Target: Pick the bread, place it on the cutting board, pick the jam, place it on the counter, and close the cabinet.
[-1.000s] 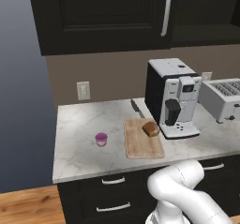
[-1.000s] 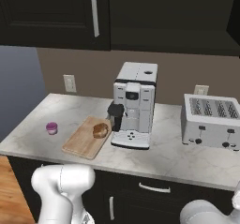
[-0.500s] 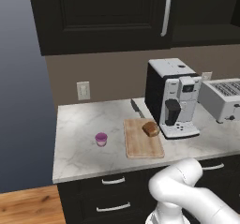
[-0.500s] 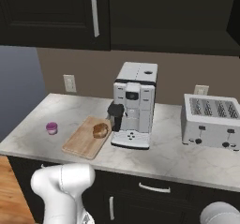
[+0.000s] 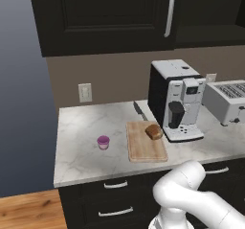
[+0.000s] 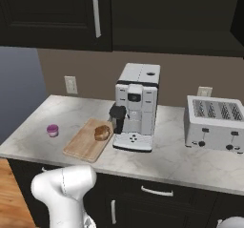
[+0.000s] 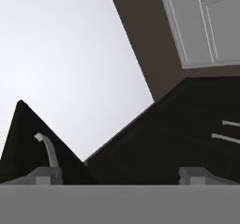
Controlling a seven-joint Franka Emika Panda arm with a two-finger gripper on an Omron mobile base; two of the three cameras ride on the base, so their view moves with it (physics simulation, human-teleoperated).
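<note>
Left base view: nothing but the arm has moved since a second ago. The bread (image 5: 153, 131) sits at 2 o'clock on the cutting board (image 5: 145, 147), whose long axis runs front to back; the jam (image 5: 103, 142) rests on the counter (image 5: 76, 146).

Right base view: the cabinet (image 6: 57, 15) looks open, so the task appears unfinished.

Hand view: the gripper (image 7: 121, 175) is spread wide, empty.

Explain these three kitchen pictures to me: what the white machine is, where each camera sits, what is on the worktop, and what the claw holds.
The white machine is a robot arm on a drivable base. Two cameras ride behind it, left and right, looking over the marble counter. There the bread lies on the cutting board, with the jam apart to its left, beside a coffee machine and a toaster. The cabinet above looks open. The third camera sits on the hand: its claw is open, holding nothing.
</note>
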